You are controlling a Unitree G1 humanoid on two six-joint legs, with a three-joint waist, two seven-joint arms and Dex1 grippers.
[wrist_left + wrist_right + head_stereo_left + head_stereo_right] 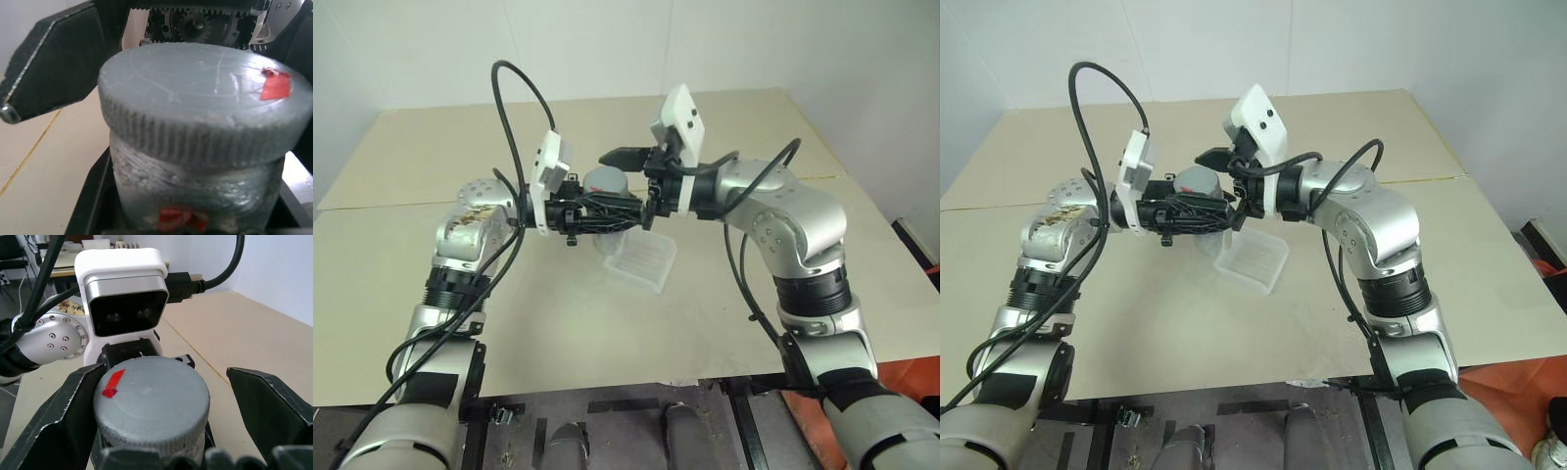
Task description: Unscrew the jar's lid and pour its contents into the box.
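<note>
Nearest the camera, the two arms rise from the lower corners of the head view and bend inward to meet at mid-frame above the worktop [431, 294]. The left claw [625, 211] points toward the right of the frame and is clamped around the body of the jar [195, 196], holding it upright above the worktop. In the left wrist view its black fingers [90, 196] flank the clear, scuffed jar wall, where a bit of red label shows. The grey ribbed lid [149, 406] is on the jar and carries a small red mark on top.

The right claw [641, 181] comes in from the right, pointing toward the left of the frame, with its fingers [266, 401] spread wide on either side of the lid. One finger lies close against the lid's edge; the other stands clear of it.

Just below and in front of the jar, the box [641, 262] rests on the worktop, near the centre of the frame. The pale worktop runs on to the white wall at the top of the frame.
</note>
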